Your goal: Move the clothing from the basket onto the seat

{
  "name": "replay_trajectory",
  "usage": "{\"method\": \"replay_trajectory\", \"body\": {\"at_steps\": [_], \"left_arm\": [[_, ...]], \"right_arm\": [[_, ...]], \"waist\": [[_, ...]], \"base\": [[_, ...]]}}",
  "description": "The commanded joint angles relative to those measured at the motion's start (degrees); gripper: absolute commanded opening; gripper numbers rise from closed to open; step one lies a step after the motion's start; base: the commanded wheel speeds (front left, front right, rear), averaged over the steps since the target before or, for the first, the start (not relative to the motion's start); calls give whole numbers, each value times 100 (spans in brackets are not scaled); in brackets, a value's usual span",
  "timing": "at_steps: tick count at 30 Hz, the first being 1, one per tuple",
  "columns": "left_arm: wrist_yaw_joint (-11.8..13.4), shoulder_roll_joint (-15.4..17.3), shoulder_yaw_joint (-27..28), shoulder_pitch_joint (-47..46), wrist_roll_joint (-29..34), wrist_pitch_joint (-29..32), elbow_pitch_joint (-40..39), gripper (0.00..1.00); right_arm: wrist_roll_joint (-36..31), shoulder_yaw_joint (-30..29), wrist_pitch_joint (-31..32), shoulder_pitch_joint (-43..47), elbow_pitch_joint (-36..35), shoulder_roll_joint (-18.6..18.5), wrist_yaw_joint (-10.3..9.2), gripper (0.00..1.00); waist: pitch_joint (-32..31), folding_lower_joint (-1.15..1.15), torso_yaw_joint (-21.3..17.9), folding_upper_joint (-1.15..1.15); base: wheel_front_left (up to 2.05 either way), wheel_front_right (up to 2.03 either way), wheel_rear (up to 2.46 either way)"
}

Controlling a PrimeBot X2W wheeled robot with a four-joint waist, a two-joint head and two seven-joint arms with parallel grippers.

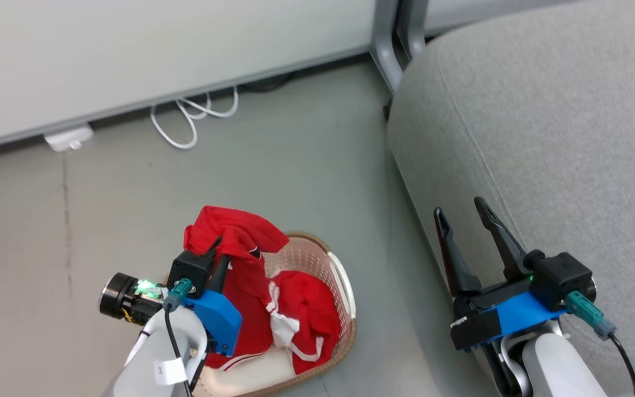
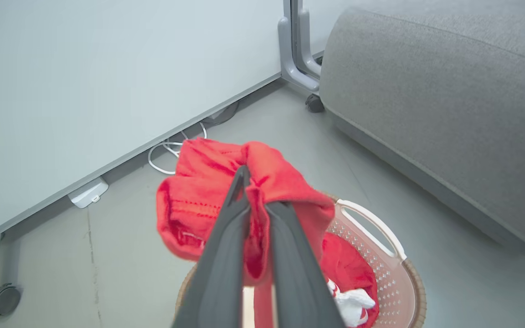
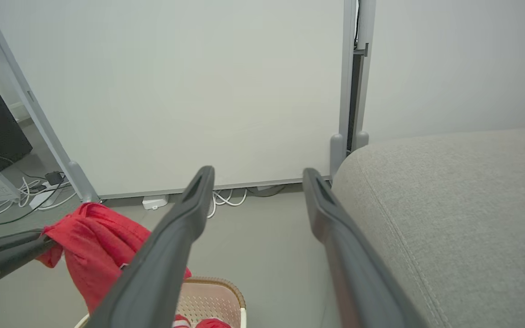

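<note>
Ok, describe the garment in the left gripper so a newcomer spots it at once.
Left of the big grey seat, a cream basket stands on the floor. Above it, a red garment hangs bunched from the shut left gripper. Unlike the other red garment lying inside the basket, it is raised above the rim.

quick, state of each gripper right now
left gripper: shut on a red garment, over the basket
right gripper: open, holding nothing, next to the seat
</note>
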Motion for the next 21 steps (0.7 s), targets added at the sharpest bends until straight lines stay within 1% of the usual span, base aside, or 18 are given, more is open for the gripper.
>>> {"method": "replay_trajectory", "body": {"at_steps": [1,7,10,18,21], "left_arm": [[19,-24,39,67,-22,-29,-89,0],[-35,-138,40,209,-90,-29,-613,0],[-85,-206,-21,120,-133,-22,-684,0],[-268,-433,-305,-351,-521,471,-953,0],[-282,-484,-477,-584,-624,634,-1099,0]], "right_arm": [[-23,-5,-4,83,24,-16,1,100],[28,-1,-4,311,96,-16,1,100],[51,35,-4,381,134,-16,1,100],[79,75,-4,518,217,-16,1,100],[85,115,-4,538,234,-16,1,100]], "waist": [[-303,1,220,-1],[-647,1,384,-1],[-760,1,431,-1],[-974,1,512,-1],[-1007,1,516,-1]], "base": [[0,0,0],[0,0,0],[0,0,0],[0,0,0],[0,0,0]]}}
